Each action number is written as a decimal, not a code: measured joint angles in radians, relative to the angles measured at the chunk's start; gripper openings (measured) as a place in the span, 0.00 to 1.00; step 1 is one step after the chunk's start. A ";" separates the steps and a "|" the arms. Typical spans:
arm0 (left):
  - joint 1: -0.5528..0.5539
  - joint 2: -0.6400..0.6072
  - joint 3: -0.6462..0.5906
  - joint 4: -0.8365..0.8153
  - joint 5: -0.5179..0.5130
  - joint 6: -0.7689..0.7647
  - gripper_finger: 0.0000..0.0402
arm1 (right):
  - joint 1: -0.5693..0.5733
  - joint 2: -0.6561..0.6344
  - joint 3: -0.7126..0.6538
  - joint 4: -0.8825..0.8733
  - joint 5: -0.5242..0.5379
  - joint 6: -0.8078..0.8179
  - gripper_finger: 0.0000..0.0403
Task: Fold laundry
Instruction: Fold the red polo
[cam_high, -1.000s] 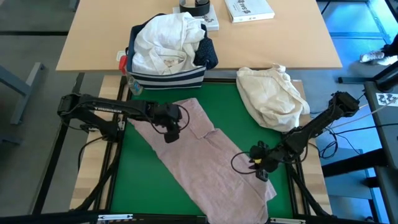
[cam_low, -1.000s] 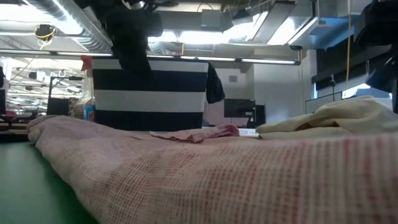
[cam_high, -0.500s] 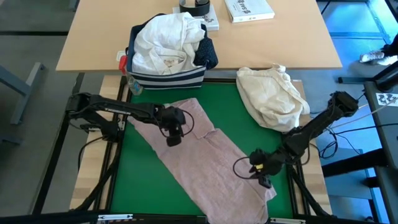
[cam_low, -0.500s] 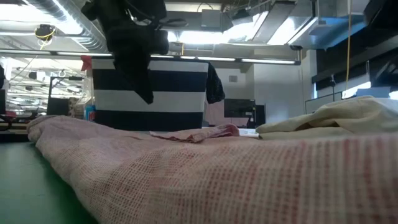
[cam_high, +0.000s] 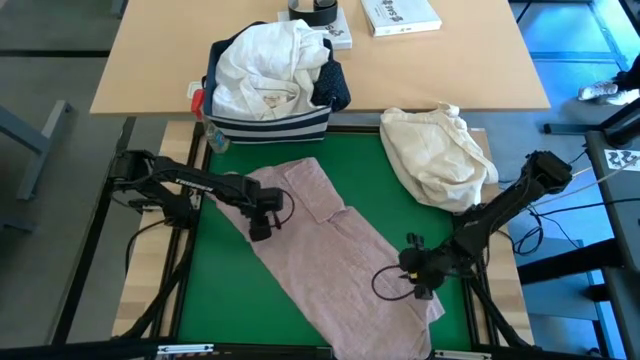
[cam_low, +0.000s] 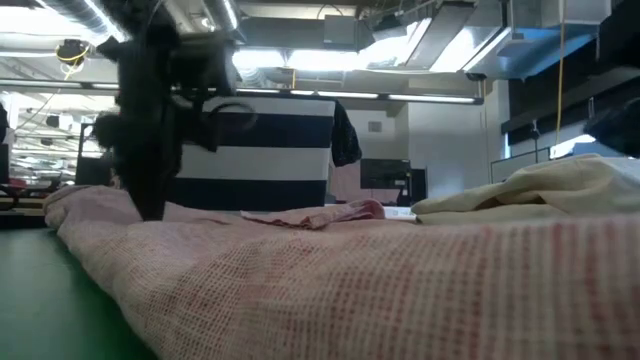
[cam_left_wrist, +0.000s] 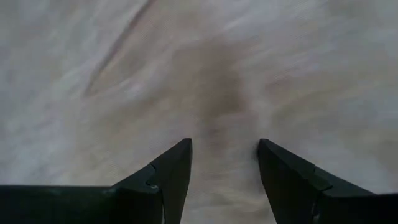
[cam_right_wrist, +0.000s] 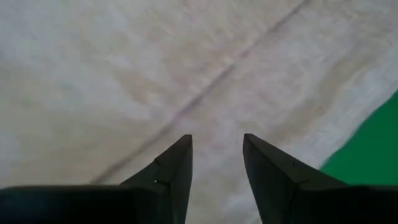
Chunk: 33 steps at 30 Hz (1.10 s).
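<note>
Left gripper (cam_high: 259, 231) is now sitting nearer the pink top's (cam_high: 340, 262) left edge than a second ago.
Pink top is lying diagonally on the green mat (cam_high: 225, 290) under both grippers; left fingers (cam_left_wrist: 168, 171) are standing apart above it, and right gripper (cam_high: 421, 290), also parted, is hovering near its lower end.

The left arm reaches in low from the table's left edge, bent at the elbow, its wrist angled down so the left gripper (cam_high: 259, 228) points at the surface, its two dark fingers (cam_left_wrist: 168, 171) parted with a clear gap and nothing between them. The right arm stretches down from the right edge in a long diagonal, forearm nearly straight, the right gripper (cam_high: 421, 287) set low near the front right with its fingers (cam_right_wrist: 171, 168) also held apart, tips aimed downward, gripping nothing
</note>
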<state>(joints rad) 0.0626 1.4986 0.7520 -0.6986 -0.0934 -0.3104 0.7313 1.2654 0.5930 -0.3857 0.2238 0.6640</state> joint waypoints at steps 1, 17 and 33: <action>0.006 0.000 -0.016 0.005 -0.022 0.000 0.45 | -0.012 0.021 0.000 0.004 0.005 -0.036 0.35; 0.323 -0.003 -0.158 0.392 -0.213 0.749 0.45 | -0.148 0.253 0.005 0.128 0.017 -0.251 0.35; 0.289 -0.143 0.078 0.001 -0.093 0.496 0.45 | -0.381 0.080 0.091 0.060 -0.146 -0.357 0.35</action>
<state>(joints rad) 0.3521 1.3559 0.8296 -0.6974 -0.1868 0.1858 0.3507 1.3456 0.6835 -0.3260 0.0780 0.3072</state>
